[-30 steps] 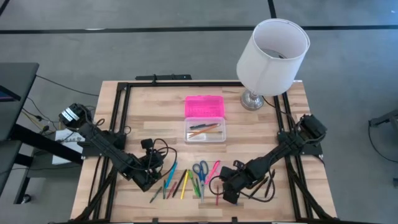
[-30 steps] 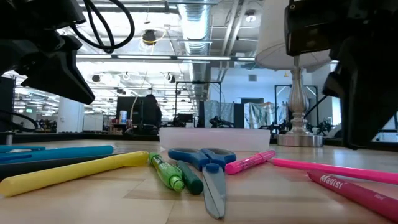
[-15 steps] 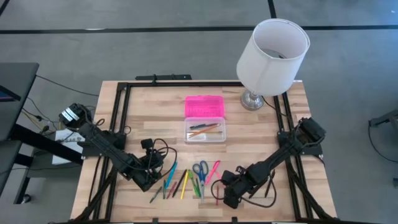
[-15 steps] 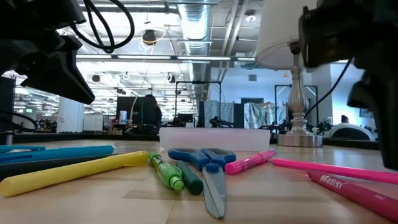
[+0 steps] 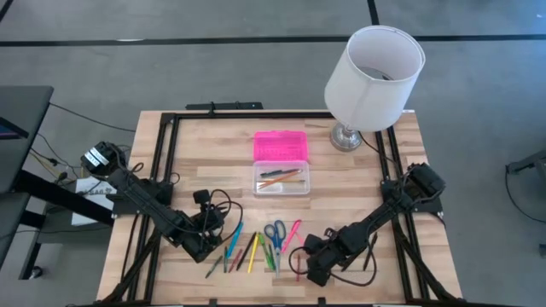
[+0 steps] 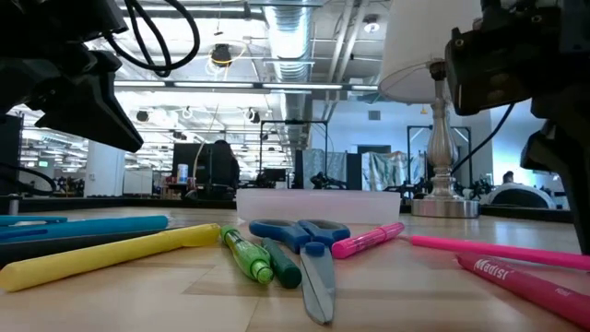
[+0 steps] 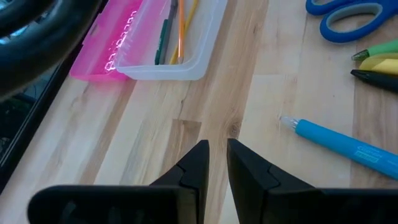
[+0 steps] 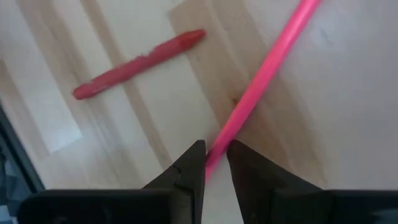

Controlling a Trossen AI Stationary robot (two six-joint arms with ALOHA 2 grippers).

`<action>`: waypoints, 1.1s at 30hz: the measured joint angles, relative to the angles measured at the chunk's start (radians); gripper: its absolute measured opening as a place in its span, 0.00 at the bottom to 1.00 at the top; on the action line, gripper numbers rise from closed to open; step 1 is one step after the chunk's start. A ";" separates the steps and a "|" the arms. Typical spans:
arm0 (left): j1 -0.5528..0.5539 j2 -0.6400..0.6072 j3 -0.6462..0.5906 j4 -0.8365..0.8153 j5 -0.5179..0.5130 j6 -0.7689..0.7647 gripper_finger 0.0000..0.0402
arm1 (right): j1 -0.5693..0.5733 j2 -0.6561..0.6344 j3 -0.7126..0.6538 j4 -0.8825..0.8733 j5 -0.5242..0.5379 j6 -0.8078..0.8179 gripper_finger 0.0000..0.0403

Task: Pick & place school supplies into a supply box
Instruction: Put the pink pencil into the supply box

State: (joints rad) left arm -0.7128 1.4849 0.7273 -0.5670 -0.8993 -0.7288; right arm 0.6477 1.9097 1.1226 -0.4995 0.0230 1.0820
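The school supplies lie loose on the table's near part: coloured pens (image 5: 247,251), blue-handled scissors (image 5: 275,232), a thin pink pen (image 8: 267,68) and a red pen (image 8: 137,62). The supply box (image 5: 281,181), a clear base holding a few pens, stands behind them with its pink lid (image 5: 280,146) lying open on its far side. My right gripper (image 8: 214,149) points down over the pink pen, one fingertip on either side of the pen's end. My left gripper (image 7: 216,149) hovers left of the pens, near a blue pen (image 7: 342,146), with a narrow gap and nothing between its fingers. My right gripper comes from above, pointing down, with the pink pen's end (image 8: 216,154) between its two fingertips. The pen lies flat on the table and runs away from the fingers. Whether the fingers touch it I cannot tell.
A lamp with a white shade (image 5: 371,72) stands at the far right corner. A black frame (image 5: 166,145) runs along the table's edges. Bare wood lies between the box and the pens.
My right gripper has sunk toward the table and shifted a little toward the near edge, rolling slightly, and now stands over the pink pen's end. The pens and the box lie as before.
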 joint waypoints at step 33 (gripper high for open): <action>0.002 0.000 -0.062 0.007 -0.015 -0.030 0.13 | -0.118 0.025 0.011 -0.363 0.066 -0.534 0.05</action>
State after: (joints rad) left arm -0.7113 1.4853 0.6655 -0.5595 -0.9147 -0.7585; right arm 0.5293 1.9343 1.1332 -0.8628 0.0885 0.5485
